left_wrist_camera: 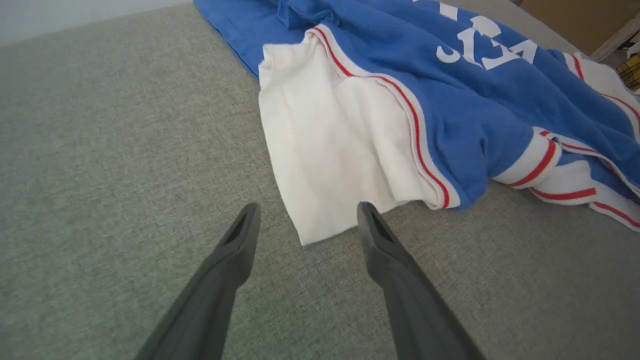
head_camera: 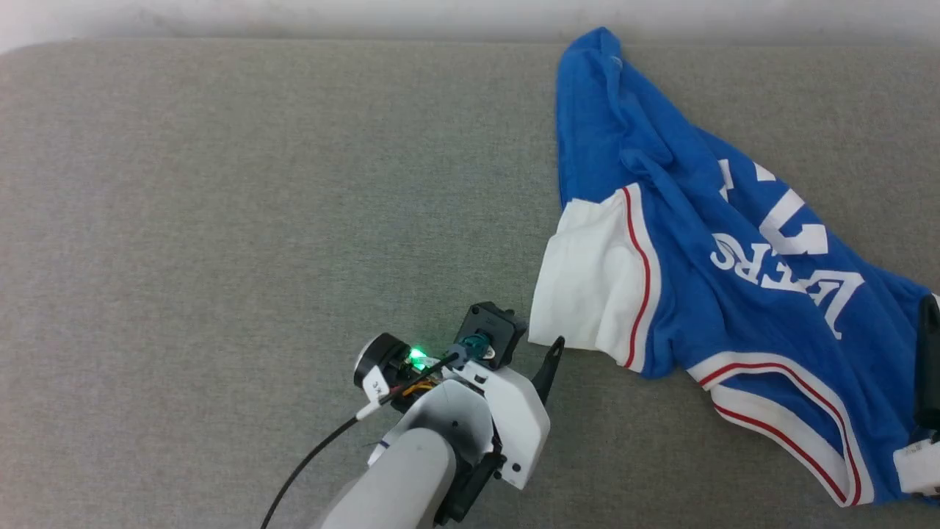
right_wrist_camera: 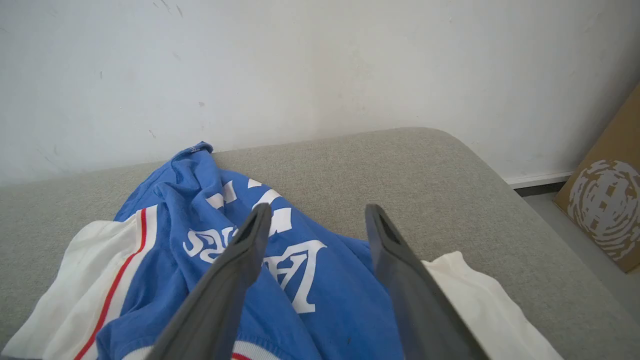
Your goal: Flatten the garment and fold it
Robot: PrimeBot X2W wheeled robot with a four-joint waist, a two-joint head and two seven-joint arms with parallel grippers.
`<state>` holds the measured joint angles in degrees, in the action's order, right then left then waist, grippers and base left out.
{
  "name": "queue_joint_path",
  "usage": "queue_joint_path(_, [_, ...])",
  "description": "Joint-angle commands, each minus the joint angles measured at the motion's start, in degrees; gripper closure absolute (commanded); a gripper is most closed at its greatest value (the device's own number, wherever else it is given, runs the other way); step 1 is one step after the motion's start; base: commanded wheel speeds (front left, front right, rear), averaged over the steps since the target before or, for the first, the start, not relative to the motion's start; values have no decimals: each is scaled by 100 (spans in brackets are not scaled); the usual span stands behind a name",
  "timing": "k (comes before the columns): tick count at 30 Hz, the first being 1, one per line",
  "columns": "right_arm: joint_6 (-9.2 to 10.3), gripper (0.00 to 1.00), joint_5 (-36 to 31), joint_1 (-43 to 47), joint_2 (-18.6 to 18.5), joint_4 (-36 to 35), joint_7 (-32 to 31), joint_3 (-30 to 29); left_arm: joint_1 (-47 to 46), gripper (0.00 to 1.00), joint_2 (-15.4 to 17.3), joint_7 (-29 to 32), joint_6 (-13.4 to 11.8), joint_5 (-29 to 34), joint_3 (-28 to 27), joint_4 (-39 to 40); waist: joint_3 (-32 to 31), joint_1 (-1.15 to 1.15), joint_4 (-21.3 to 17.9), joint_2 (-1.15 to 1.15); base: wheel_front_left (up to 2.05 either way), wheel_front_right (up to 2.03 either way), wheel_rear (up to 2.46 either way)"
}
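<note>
The garment (head_camera: 705, 242) is a blue jersey with white lettering, lying crumpled on the right half of the grey surface. Its white sleeve (head_camera: 580, 286) with red-and-white trim points toward the left arm. My left gripper (left_wrist_camera: 307, 210) is open low over the surface, its fingertips on either side of the sleeve's near corner (left_wrist_camera: 310, 230), not closed on it. In the head view one left fingertip (head_camera: 552, 356) shows just below the sleeve. My right gripper (right_wrist_camera: 317, 210) is open above the lettered chest (right_wrist_camera: 300, 280). A dark right finger (head_camera: 930, 367) stands at the garment's right edge.
A wide stretch of grey padded surface (head_camera: 257, 220) lies bare to the garment's left. A white wall (right_wrist_camera: 300, 65) runs behind it. The surface rounds off at the right (right_wrist_camera: 480, 165), with a cardboard box (right_wrist_camera: 605, 215) on the floor beyond.
</note>
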<state>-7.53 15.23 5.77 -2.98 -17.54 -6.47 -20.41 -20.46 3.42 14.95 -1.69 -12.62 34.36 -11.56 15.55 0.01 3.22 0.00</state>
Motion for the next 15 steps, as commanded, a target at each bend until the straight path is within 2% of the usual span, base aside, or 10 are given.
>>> queue_joint_path(1, [4, 0, 55, -119, 10, 48, 57, 24, -150, 0, -25, 61, -69, 9, 96, -181, 140, -1, -129, 0, 0, 0, 0])
queue_joint_path(5, [4, 0, 65, -160, 10, 138, 95, 56, -285, 0, -40, 65, -134, -67, 216, -542, 237, -1, -236, 0, 0, 0, 0])
queue_joint_path(12, [4, 0, 64, -211, 10, 235, 114, 113, -506, 0, -51, 70, -470, -167, 287, -1170, 299, -1, -338, 0, 0, 0, 0])
queue_joint_path(15, [4, 0, 66, -194, 10, 257, 99, 116, -538, 0, -52, 61, -596, -462, 338, -1146, 278, -1, -320, 0, 0, 0, 0])
